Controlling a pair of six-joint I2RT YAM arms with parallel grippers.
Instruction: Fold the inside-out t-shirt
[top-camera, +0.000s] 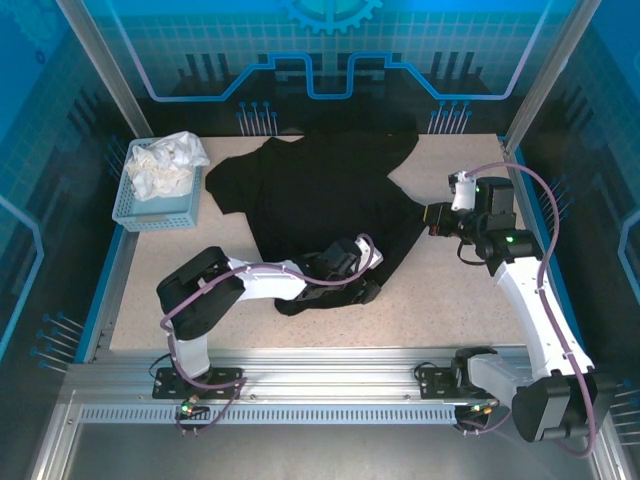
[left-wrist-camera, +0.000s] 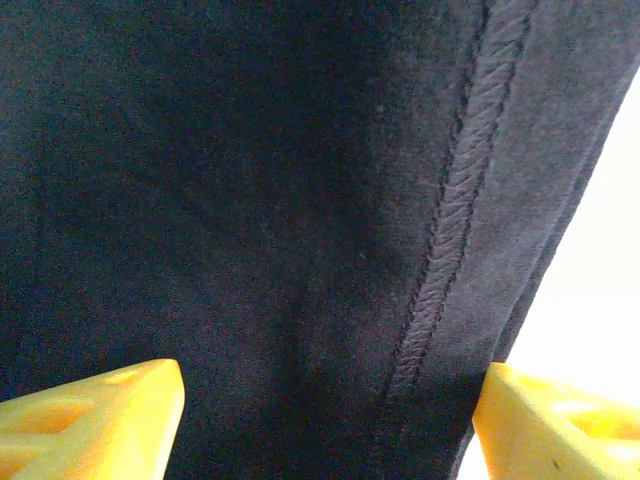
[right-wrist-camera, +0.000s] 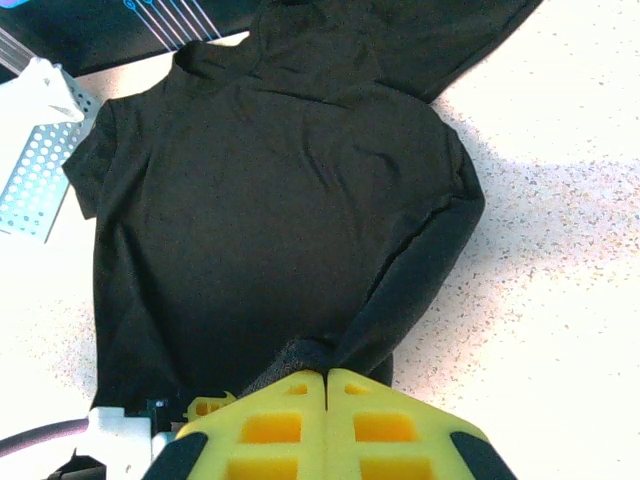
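Plainly soft and limp, the black inside-out t-shirt (top-camera: 310, 195) lies spread on the table (top-camera: 460, 290); it will sag, so pinch along the stitched hem (left-wrist-camera: 450, 230), where the left gripper (left-wrist-camera: 325, 410) gapes, while the right gripper (right-wrist-camera: 328, 380) is clenched on a fold of its edge

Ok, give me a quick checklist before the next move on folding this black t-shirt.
1. The right gripper shut on the black soft-fabric t-shirt: ok.
2. The left gripper open over the stitched seam: ok.
3. Its yellow fingers touching fabric: cannot tell.
4. Shirt lying flat: not ok, a ridge lifts toward the right gripper.
5. The blue perforated basket of white cloth apart from the sleeve: cannot tell.
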